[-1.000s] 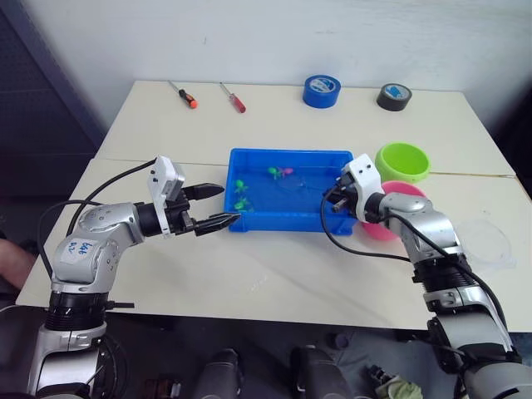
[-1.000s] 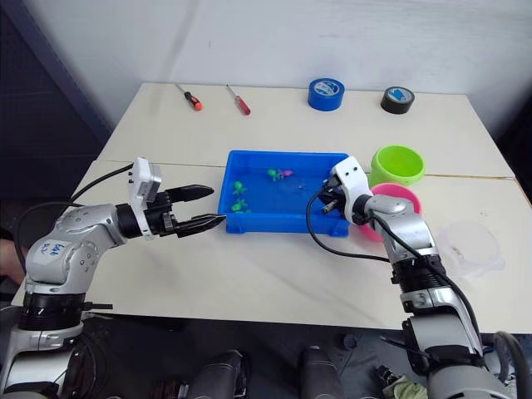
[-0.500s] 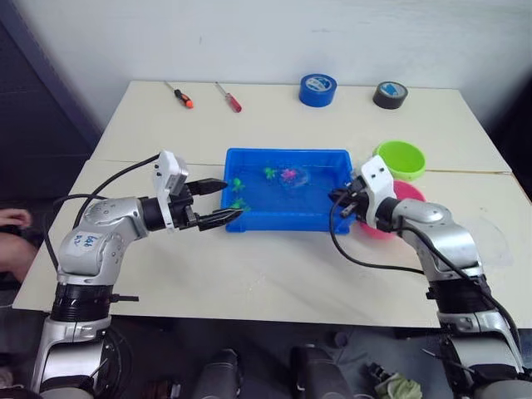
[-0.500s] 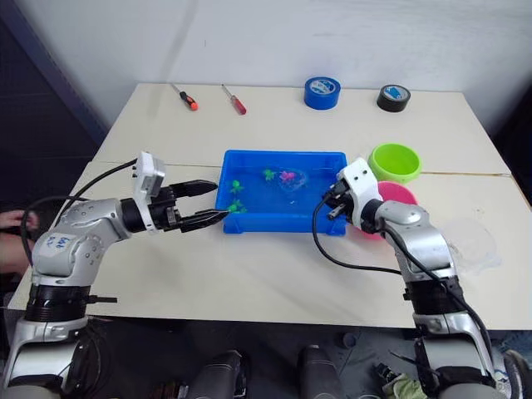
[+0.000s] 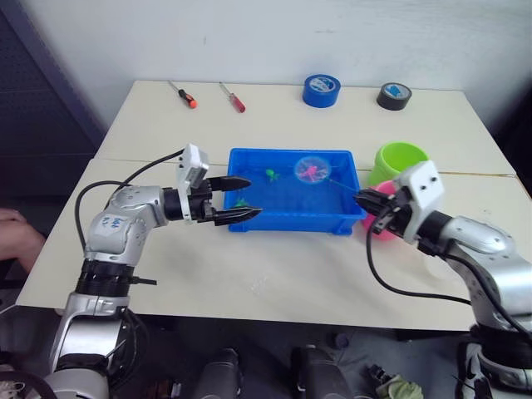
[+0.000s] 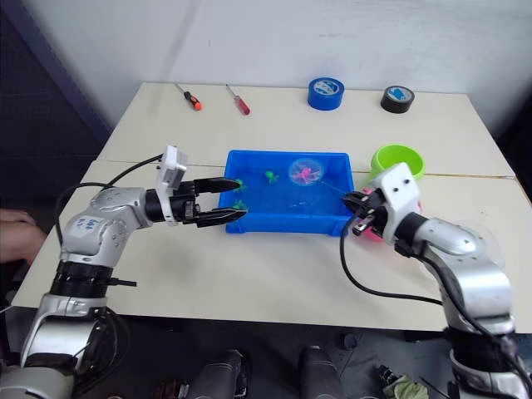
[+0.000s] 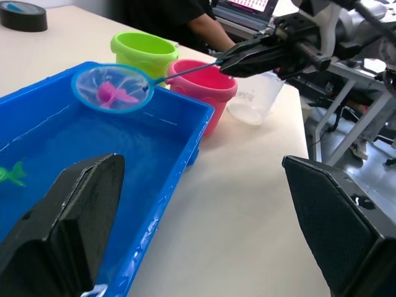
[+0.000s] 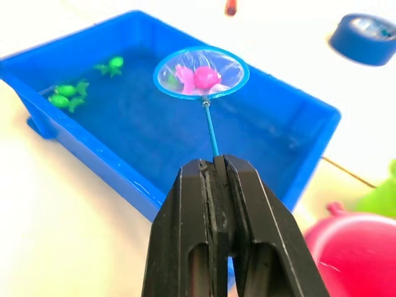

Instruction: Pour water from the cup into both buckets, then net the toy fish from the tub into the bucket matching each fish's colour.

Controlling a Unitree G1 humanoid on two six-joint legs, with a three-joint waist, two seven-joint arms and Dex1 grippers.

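Observation:
The blue tub point(image 5: 299, 223) holds water, with green toy fish point(image 5: 271, 174) at the back and another green fish point(image 8: 65, 99) near its left end. My right gripper point(image 5: 362, 198) is shut on the thin handle of the net point(image 5: 311, 170). The net's hoop hangs above the tub's far right part with a pink fish point(image 8: 198, 77) in its mesh. My left gripper point(image 5: 253, 197) is open over the tub's left rim, holding nothing. The lime green bucket point(image 5: 401, 158) and the pink bucket point(image 7: 204, 83) stand just right of the tub. The transparent cup point(image 7: 253, 99) is beside the pink bucket.
Two screwdrivers point(image 5: 183, 94) point(image 5: 232, 96), a blue tape roll point(image 5: 321, 90) and a black tape roll point(image 5: 393, 96) lie along the table's far side. A person's hand point(image 5: 12, 229) shows at the left edge, off the table.
My right gripper drew back to the right and the net rose from the water with a pink fish in it. My left gripper moved right, over the tub's left rim.

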